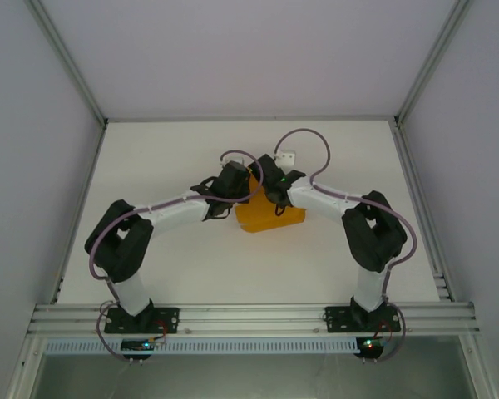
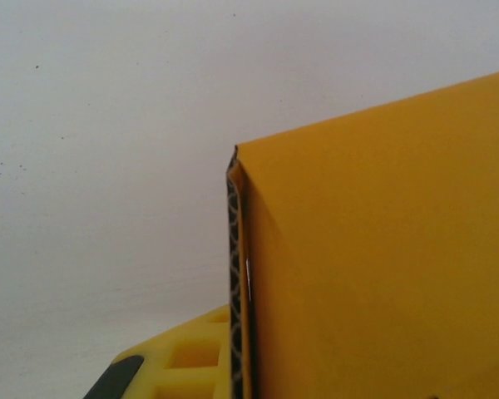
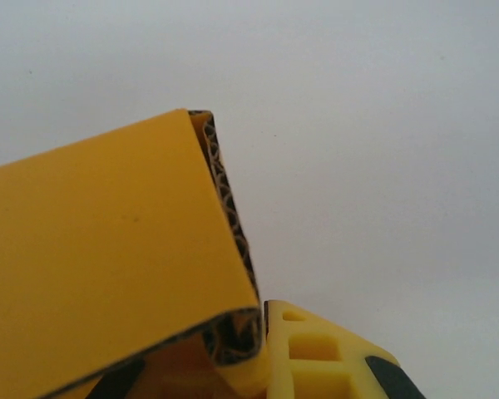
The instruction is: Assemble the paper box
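Note:
The paper box (image 1: 270, 214) is orange-yellow corrugated card, partly folded, lying mid-table between the two arms. My left gripper (image 1: 233, 189) meets its upper left part and my right gripper (image 1: 276, 189) its upper right part. In the left wrist view an upright card panel (image 2: 374, 266) stands edge-on against my yellow left finger (image 2: 183, 362), and the gripper (image 2: 249, 370) is shut on it; the other finger is hidden behind the card. In the right wrist view a folded flap (image 3: 108, 258) sits against the yellow finger (image 3: 316, 357), with the gripper (image 3: 249, 362) shut on the card.
The white table (image 1: 166, 274) is ringed by grey enclosure walls and posts (image 1: 91, 108). An aluminium rail (image 1: 249, 317) carrying both arm bases runs along the near edge. Purple cables (image 1: 312, 145) loop above the wrists.

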